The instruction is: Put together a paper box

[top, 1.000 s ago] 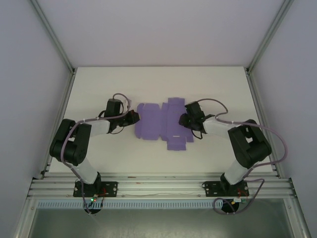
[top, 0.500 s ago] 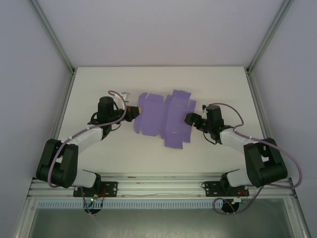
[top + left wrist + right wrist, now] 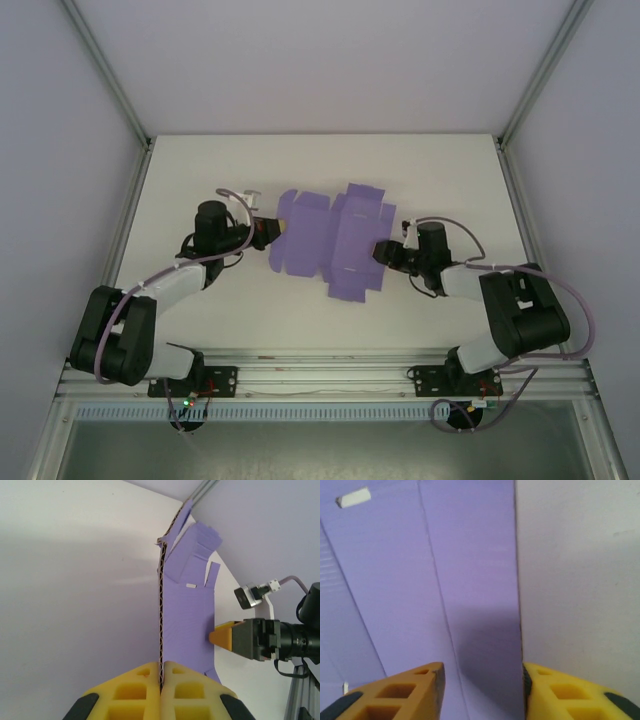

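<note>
White table (image 3: 450,170), paper box (image 3: 325,240) — left claw (image 3: 161,669) pinching edge

The paper box (image 3: 185,625) is matt lavender card with smooth faces, and its cut edge shows corrugated fluting. The table (image 3: 200,170) is smooth, matt white. The right gripper (image 3: 481,677) looks like matt yellow moulded plastic. The rail (image 3: 320,375) along the near edge is ribbed bare metal.
</note>
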